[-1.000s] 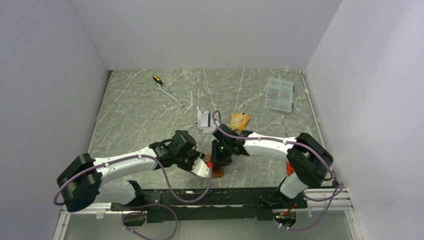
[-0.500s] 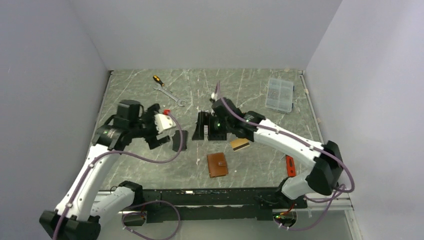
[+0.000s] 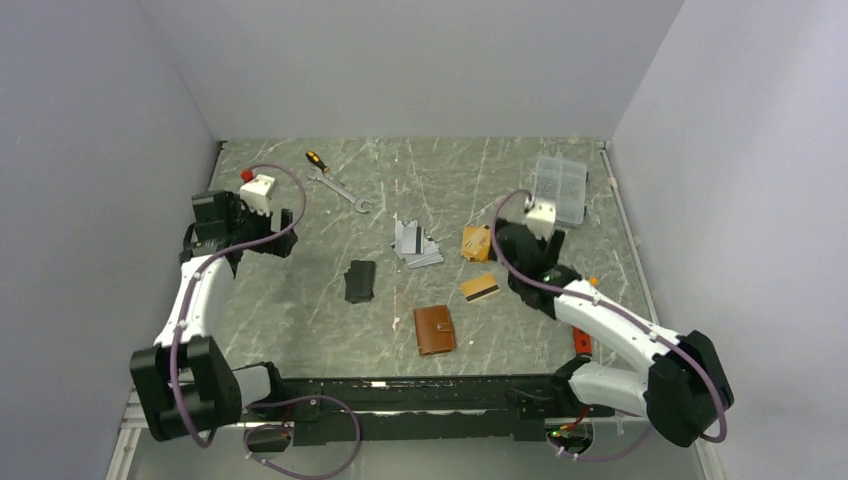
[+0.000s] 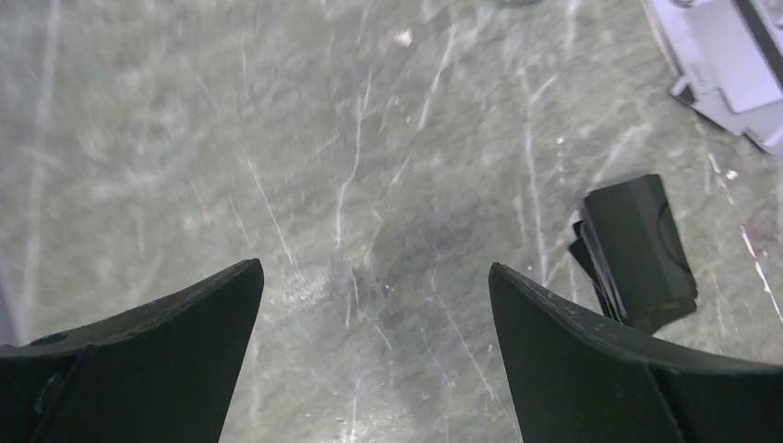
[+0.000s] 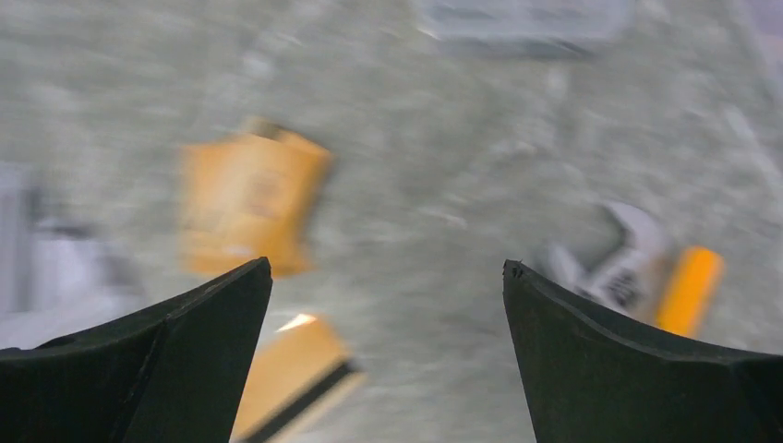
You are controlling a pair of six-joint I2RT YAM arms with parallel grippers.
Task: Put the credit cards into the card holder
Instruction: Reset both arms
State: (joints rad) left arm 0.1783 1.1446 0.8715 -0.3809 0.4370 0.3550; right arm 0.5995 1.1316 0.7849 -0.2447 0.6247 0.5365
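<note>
Requesting entry: claws, stock, step?
— I am logging left gripper (image 4: 374, 277) and right gripper (image 5: 388, 268): jaws spread, empty. Card holder (image 3: 434, 330): lying shut, near centre. Credit cards (image 3: 480, 288): lying loose beyond it. I am judging the next move: drawing both arms back to their sides.

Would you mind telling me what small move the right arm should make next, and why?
Probably carry the open right gripper on to the right, away from the striped gold card: the arm is already drawing back empty, and the card lies loose on the table, on that arm's side, with the closed card holder close by.
</note>
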